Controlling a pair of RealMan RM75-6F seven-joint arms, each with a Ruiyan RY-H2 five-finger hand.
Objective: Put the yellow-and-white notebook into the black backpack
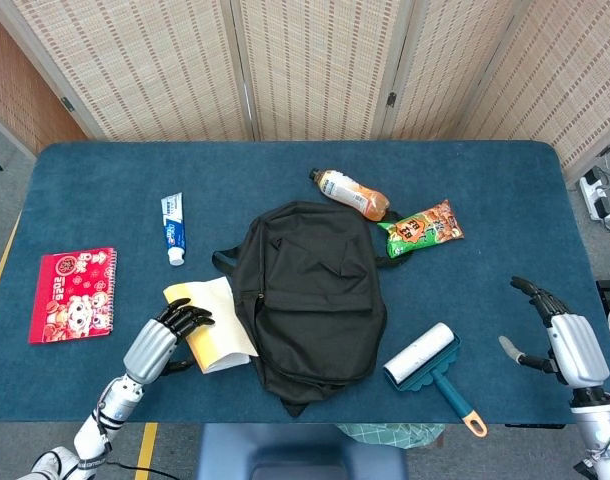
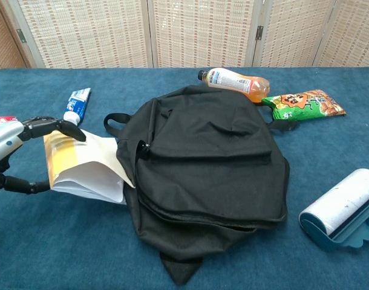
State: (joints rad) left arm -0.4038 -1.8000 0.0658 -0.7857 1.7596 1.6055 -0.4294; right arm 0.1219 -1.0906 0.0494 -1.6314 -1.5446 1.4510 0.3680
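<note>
While my left hand (image 1: 165, 335) grips the outer edge of the yellow-and-white notebook (image 1: 211, 322), fingers over the top cover and thumb underneath, the book sits on the desk (image 1: 95, 190) with its far edge pressed against the left side of the black backpack (image 1: 310, 290). In the chest view that far edge seems tucked just under the bag's side flap, though I cannot tell whether it is actually inside an opening. Most of the notebook is outside the bag and its pages fan slightly open, so I judge the task as partly underway: grasped and brought to the bag, not yet put in. What remains is sliding it fully inside.

The backpack lies flat, and nothing of its interior shows, so I cannot say what it holds.

My right hand (image 1: 560, 335) hovers above the desk's right edge, fingers spread and holding nothing, well apart from the bag.
</note>
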